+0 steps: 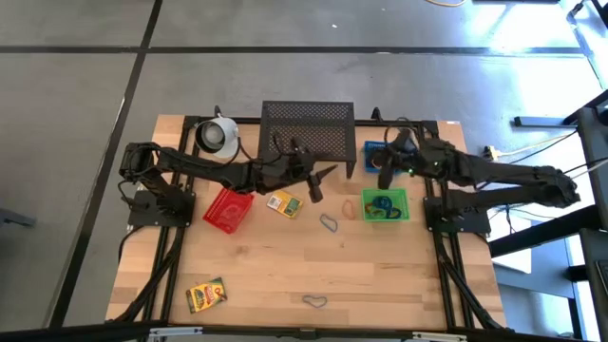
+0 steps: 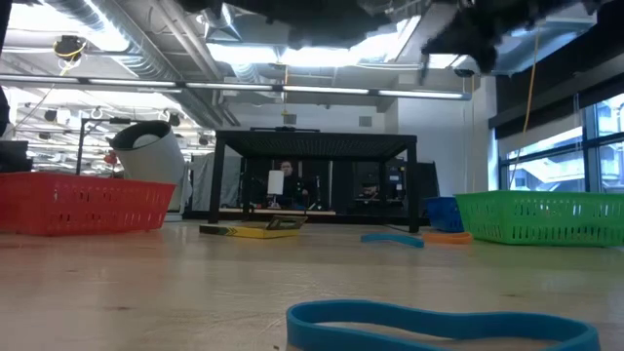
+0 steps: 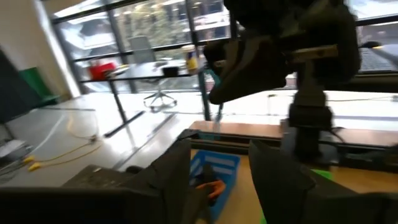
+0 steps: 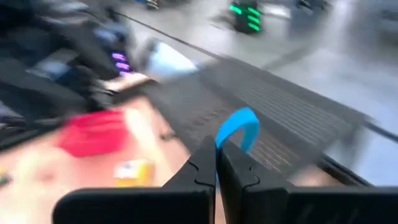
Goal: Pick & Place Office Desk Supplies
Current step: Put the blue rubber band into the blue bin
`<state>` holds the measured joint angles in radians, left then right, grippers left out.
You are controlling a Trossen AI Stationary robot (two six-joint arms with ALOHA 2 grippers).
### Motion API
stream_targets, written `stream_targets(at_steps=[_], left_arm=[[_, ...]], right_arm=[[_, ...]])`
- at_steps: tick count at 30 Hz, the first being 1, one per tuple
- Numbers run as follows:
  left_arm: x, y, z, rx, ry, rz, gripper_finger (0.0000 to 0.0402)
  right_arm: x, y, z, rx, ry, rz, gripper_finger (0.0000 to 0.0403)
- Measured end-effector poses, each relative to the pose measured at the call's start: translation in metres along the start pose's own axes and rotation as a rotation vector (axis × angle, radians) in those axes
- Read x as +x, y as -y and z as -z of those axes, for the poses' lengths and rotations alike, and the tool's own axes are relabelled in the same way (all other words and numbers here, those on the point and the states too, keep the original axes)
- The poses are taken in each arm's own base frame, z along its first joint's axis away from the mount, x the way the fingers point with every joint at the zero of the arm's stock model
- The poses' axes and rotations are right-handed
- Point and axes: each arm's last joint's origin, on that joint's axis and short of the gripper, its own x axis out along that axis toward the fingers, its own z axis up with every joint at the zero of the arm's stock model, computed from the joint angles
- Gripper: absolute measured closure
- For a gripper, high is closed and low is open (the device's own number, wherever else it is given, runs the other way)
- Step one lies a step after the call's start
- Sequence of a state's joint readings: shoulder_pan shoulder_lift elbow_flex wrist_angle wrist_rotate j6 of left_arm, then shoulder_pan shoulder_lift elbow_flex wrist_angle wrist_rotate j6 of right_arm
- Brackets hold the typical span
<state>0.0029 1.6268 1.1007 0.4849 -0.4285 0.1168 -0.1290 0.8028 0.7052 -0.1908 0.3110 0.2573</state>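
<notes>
Left hand [image 1: 321, 180] raised mid-table, fingers parted, right hand [image 4: 217, 163] raised opposite, fingers pinched together

A robotics lab inside a big open office or industrial hall. The wooden table [image 1: 313, 266] stands on a polished concrete floor [image 1: 76, 104] with dark seams. Beyond its far edge run exposed ceiling ducts [image 2: 146, 44] and strip lights, with tall windows [image 3: 155, 28] at right (desks and a swivel chair [image 3: 158, 96] beside them).

The wooden table [image 1: 285, 266] carries three mesh baskets [image 1: 228, 210], a black shelf [image 1: 307, 128], a mug [image 1: 218, 136], boxes [image 1: 206, 294] and loops [image 1: 330, 223].
</notes>
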Motion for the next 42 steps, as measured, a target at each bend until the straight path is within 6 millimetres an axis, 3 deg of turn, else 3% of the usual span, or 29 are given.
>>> stream_targets(at_steps=[6,10,17,24,30,42], left_arm=[[0.000,-0.001,0.000,-0.004,0.000,-0.027,0.0236],[0.000,-0.001,0.000,-0.036,0.000,-0.026,0.0239],[0.000,0.000,0.009,-0.146,-0.090,-0.016,0.0233],[-0.006,0.008,0.026,-0.204,-0.262,0.020,0.0229],[-0.010,0.013,0.030,-0.202,-0.312,0.036,0.0226],[-0.018,0.020,0.045,-0.133,-0.489,0.215,0.0229]], right_arm=[[-0.006,0.044,0.020,0.109,-0.234,0.321,0.0402],[0.005,0.066,0.036,0.168,-0.398,0.494,0.0402],[0.033,0.090,0.064,0.230,-0.567,0.618,0.0397],[0.044,0.094,0.073,0.257,-0.623,0.631,0.0382],[0.044,0.096,0.073,0.280,-0.634,0.607,0.0316],[0.044,0.096,0.073,0.310,-0.638,0.588,0.0118]])
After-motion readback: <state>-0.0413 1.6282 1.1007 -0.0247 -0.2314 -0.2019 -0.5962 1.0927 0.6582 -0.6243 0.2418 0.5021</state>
